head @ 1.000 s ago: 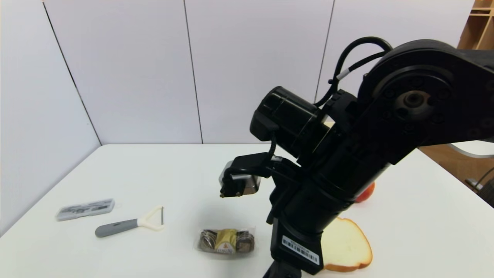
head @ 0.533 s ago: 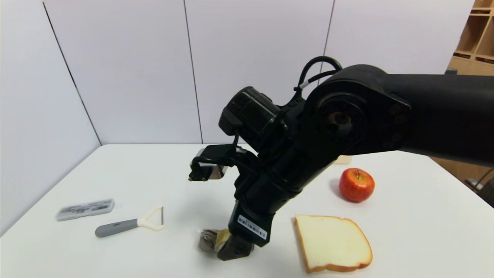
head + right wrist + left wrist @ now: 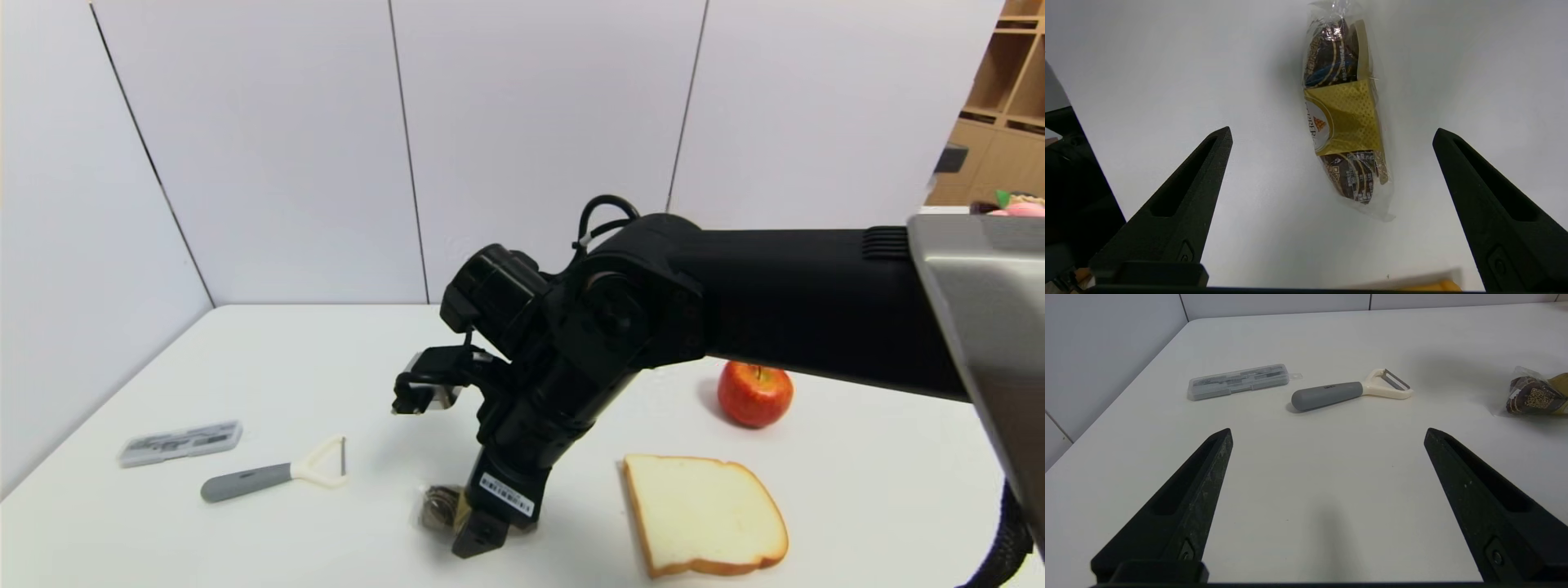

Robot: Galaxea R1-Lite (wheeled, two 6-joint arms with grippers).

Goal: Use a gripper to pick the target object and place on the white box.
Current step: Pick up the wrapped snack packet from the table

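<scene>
Leftmost, a grey clear case and a peeler lie on the white table, untouched. Nearby, the left gripper rests idle, jaws spread. At centre, the right gripper hangs spread wide above the chocolate pack, apparently lining up a grasp. Rightward sit bread and an apple. No white box is visible.
</scene>
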